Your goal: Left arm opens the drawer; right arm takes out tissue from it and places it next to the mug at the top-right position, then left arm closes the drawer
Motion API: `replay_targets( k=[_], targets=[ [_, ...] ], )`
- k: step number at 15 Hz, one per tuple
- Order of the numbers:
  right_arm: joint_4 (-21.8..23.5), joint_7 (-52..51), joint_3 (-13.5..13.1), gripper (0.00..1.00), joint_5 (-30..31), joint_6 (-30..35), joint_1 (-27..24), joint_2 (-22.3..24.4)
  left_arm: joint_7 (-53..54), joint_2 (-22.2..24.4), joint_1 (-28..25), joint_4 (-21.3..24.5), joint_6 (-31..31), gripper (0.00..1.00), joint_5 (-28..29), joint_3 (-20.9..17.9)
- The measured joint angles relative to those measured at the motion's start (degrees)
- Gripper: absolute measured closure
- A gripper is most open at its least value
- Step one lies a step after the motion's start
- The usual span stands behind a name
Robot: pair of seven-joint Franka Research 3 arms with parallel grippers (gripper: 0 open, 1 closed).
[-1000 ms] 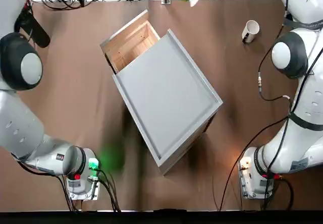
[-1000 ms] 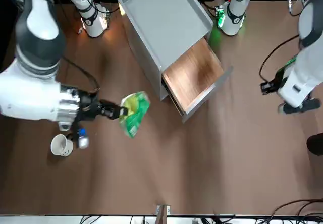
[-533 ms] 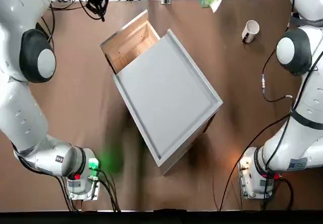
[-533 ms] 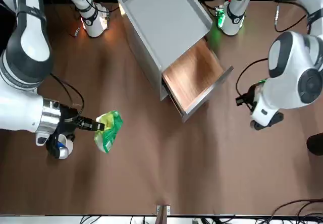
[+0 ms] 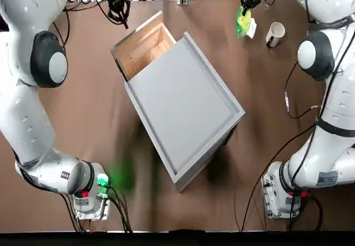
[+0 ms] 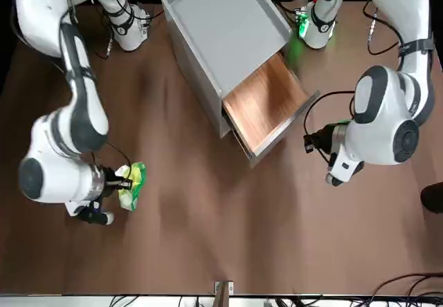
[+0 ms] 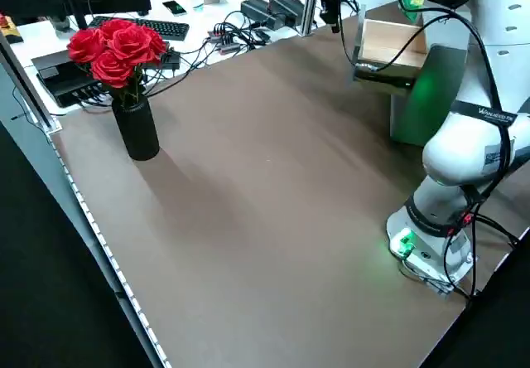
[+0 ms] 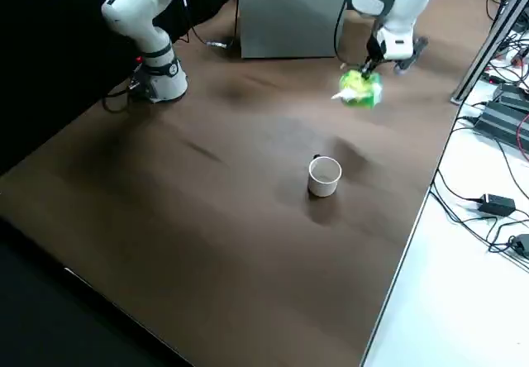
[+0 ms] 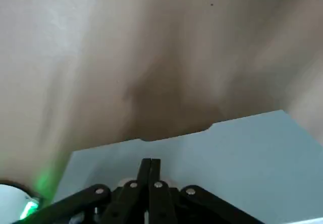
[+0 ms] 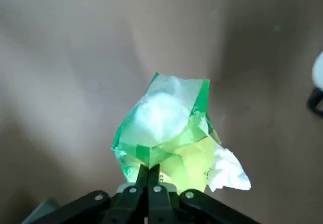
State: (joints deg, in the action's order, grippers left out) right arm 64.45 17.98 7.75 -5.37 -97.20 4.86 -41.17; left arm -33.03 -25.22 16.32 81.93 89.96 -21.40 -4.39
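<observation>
Gripper of the right arm (image 10: 150, 176) holds the tissue (image 10: 166, 133) clamped between its closed fingers.

Brown tabletop (image 7: 273, 219), red roses (image 7: 116, 49) in black vase (image 7: 137, 129), black keyboard (image 7: 153, 28), white desk (image 8: 471, 309).

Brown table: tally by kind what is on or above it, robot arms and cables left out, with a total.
Light-grey cabinet with open wooden drawer: 1
White cylindrical mug: 1
Green-and-yellow tissue packet, in the right gripper near the mug: 1
Black vase of red roses: 1
Total: 4
</observation>
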Motion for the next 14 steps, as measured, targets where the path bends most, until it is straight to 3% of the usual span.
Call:
replay_targets(
  k=[7, 14],
  targets=[
    [0.5, 10.9, -0.1, 0.99, 10.4, -6.2, 0.9, -6.3, -3.5, -2.2, 2.4, 0.0, 1.3, 0.99, -4.1, 0.1],
    [-0.2, 16.0, -3.7, 0.99, 11.4, -4.4, 1.3, -7.9, -8.0, -4.2, 6.0, 0.0, 2.9, 0.99, -6.8, 0.1]
  ],
)
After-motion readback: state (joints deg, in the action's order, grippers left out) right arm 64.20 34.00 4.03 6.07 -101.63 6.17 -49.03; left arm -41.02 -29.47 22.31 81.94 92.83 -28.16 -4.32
